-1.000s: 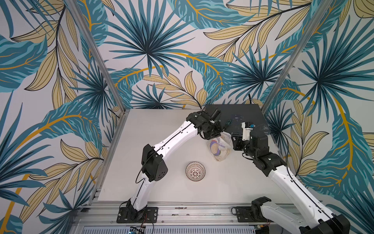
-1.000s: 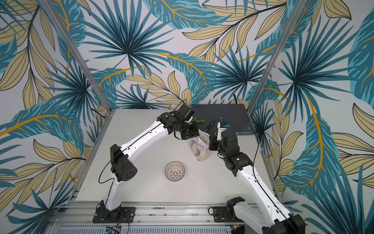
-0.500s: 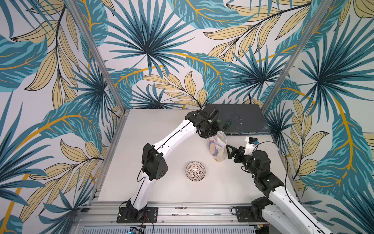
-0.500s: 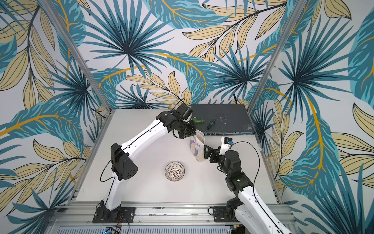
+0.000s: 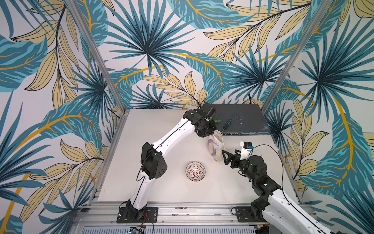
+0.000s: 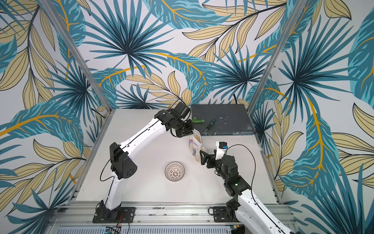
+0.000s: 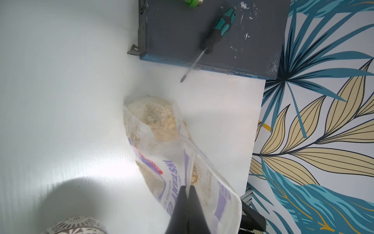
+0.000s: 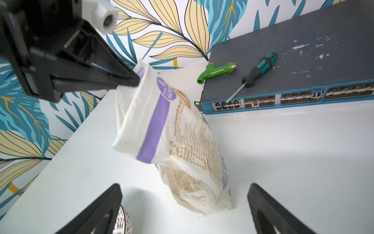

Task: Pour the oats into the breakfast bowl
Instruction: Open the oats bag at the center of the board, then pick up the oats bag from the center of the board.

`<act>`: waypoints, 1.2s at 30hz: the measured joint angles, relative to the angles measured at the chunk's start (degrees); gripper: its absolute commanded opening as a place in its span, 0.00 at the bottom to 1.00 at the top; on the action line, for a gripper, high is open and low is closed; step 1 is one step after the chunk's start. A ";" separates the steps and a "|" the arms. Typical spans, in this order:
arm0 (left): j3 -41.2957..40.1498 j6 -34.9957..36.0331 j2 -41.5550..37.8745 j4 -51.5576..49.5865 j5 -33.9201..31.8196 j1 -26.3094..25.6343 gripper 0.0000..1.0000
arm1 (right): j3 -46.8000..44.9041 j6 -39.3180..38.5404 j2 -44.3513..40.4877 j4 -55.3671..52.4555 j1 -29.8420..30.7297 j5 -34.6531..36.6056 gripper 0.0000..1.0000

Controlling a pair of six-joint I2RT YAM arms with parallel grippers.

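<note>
The oats are in a clear bag (image 5: 215, 147) (image 6: 195, 147) with a purple-and-white label, hanging upright from its top edge. My left gripper (image 7: 188, 187) (image 5: 212, 132) is shut on that top edge, and its dark fingers (image 8: 121, 79) pinch the rim. The bag's lower end (image 8: 198, 194), full of pale flakes, is down at the table. My right gripper (image 8: 185, 186) (image 5: 224, 158) is open wide just short of the bag's lower end, touching nothing. The breakfast bowl (image 5: 195, 171) (image 6: 174, 171), white with a dark lattice, stands to the front left of the bag.
A dark network switch (image 5: 242, 121) (image 8: 303, 60) lies at the back right. A teal-handled screwdriver (image 8: 259, 68) and a green tap fitting (image 8: 216, 72) rest on it. Patterned walls enclose the table on three sides.
My right gripper has opened wide and drawn back from beside the bag toward the table's front. The left gripper has kept its hold and shifted the bag slightly.
</note>
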 measured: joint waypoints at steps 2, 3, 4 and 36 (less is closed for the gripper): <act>0.02 0.00 0.00 -0.22 0.00 0.33 0.00 | -1.18 -0.44 2.49 1.09 1.31 1.44 1.00; 0.00 0.00 -0.02 -0.28 0.00 0.44 0.00 | -1.66 -0.61 3.80 1.70 1.68 2.21 1.00; 0.02 0.00 -0.02 -0.31 0.02 0.52 0.00 | -2.12 -0.79 5.33 2.54 2.01 2.97 1.00; 0.00 -0.94 -0.22 -0.48 3.89 0.94 0.00 | -4.83 -18.69 40.44 46.31 4.59 7.74 1.00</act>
